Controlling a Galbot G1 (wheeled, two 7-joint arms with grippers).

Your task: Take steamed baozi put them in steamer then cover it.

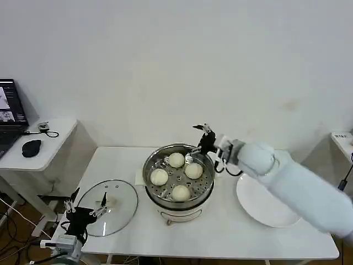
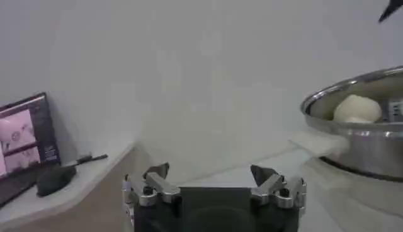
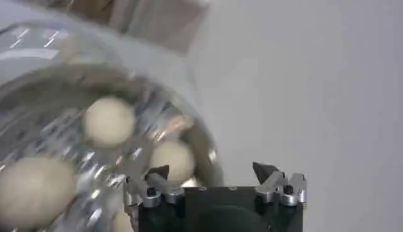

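White-shelled right arm (image 1: 298, 185) — black wrist, silver screwed linkages.

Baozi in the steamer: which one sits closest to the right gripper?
The baozi on the steamer's right side, nearest the right gripper at the far right rim. The other three lie farther left or nearer the front.

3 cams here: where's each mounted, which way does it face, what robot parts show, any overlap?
Head: high on the robot, looking down at the white table; right arm and right gripper over the round shiny steel steamer, left gripper near the round glass lid.
Left wrist: low, looking across the table past open fingers at the steamer's side.
Right wrist: above the steamer's rim, open fingers showing.
Shared: steamer, cream-white round baozi.
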